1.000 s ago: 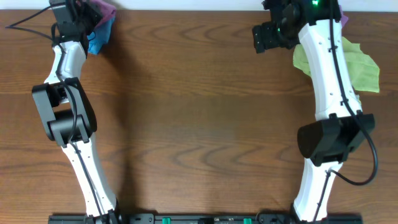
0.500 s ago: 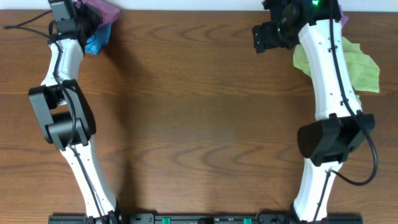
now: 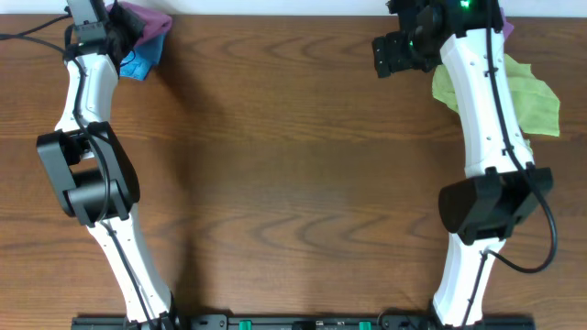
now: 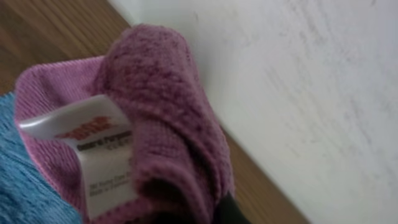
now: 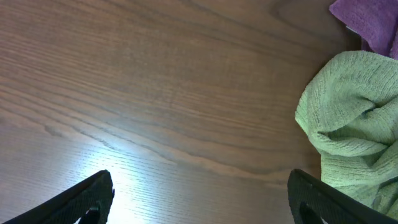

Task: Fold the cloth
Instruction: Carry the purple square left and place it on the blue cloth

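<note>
The orchid-purple microfibre towel (image 3: 145, 16) hangs bunched from the left gripper above the far left corner of the brown wooden table (image 3: 303, 183), hard against its back edge. It is not spread flat. Its near side touches a crumpled blue cloth (image 3: 139, 62). In the left wrist view the towel (image 4: 161, 106) fills the middle of the picture: a thick, fuzzy fold rises and curls over, with a flatter layer behind it to the left. A small white tag (image 4: 93, 149) with red and dark print hangs at that edge, slightly tilted; the print is too blurred to read.
</note>
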Robot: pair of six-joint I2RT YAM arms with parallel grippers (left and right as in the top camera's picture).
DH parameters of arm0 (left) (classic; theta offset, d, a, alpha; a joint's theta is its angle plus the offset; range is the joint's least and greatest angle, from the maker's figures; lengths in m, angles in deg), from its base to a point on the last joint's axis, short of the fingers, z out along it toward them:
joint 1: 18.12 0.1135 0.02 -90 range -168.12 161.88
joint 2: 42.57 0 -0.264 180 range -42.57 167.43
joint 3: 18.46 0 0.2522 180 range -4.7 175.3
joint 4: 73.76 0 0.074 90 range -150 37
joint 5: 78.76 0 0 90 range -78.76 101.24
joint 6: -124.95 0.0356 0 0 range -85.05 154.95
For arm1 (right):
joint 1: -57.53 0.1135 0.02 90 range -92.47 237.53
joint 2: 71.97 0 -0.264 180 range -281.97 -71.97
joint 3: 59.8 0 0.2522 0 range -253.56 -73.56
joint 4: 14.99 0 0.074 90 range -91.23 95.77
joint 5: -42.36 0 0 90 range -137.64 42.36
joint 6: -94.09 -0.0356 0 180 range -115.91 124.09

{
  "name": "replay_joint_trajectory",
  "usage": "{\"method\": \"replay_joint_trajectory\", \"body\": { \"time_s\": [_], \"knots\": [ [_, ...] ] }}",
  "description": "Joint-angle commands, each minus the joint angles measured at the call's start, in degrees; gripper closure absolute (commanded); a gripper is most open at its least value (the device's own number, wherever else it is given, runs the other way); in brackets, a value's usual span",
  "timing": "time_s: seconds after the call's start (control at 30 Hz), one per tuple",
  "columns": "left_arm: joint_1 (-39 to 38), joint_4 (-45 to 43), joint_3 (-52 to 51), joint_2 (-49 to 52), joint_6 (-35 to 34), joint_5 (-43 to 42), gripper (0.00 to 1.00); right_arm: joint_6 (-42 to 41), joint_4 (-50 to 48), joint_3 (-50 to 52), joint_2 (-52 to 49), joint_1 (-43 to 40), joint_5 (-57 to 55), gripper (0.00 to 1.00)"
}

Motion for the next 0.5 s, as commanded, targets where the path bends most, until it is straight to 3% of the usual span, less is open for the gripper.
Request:
{"method": "replay_joint_trajectory", "body": {
  "time_s": [0.0,0.03,0.3,0.47],
  "knots": [
    [0.5,0.7,1.1,-1.1,0.7,1.5,0.18,-1.0,-0.2,-0.3,-0.2,-0.2,-0.4,0.1],
    [0.5,0.8,1.1,-1.1,0.7,1.5,0.05,-0.9,-0.2,-0.3,-0.2,-0.2,-0.4,0.1],
    [1.6,2.6,1.1,-1.1,0.8,0.3,0.05,-0.9,-0.2,-0.3,-0.2,-0.2,-0.4,0.1],
    [2.3,8.2,1.1,-1.1,0.6,-2.2,0.05,-0.9,-0.2,-0.3,-0.2,-0.2,-0.4,0.1]
  ]
}}
